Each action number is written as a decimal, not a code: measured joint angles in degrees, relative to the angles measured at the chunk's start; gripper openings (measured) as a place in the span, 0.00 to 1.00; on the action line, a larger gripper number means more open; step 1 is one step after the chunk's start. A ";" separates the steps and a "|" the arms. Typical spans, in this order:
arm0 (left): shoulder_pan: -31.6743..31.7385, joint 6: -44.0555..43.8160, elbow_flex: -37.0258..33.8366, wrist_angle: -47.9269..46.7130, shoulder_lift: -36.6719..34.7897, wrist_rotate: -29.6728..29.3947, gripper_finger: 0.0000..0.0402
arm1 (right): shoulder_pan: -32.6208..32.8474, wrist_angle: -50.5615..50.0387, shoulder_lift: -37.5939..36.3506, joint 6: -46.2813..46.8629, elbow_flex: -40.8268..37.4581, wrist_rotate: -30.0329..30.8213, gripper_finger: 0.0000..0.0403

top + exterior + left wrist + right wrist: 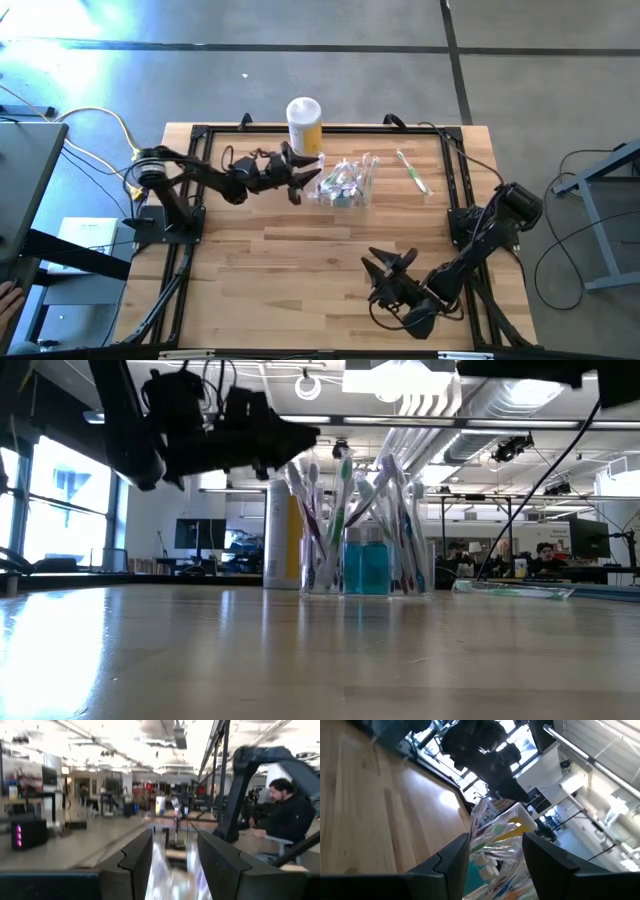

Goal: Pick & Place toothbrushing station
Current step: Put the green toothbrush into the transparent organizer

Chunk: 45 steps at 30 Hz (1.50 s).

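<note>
left hand (305, 178), fingers spread, upper centre beside station (345, 183); a skewed approach may tip it. right hand (385, 272) released, lower right.

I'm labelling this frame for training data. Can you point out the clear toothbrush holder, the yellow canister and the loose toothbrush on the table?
toothbrushing station (345, 185), high view, on its clear body.
yellow canister (306, 135), high view, on its yellow side below the white lid.
loose toothbrush (411, 170), high view, on its handle.

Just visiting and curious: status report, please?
Left gripper open, beside the toothbrushing station, not gripping. Right gripper open, waiting near table's front. Yellow canister close behind station; loose toothbrush to its side.
</note>
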 joint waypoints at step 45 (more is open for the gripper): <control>-0.02 -8.70 0.00 -49.97 -34.59 14.95 0.38 | -71.97 -72.84 -15.79 46.88 -0.93 -66.39 0.25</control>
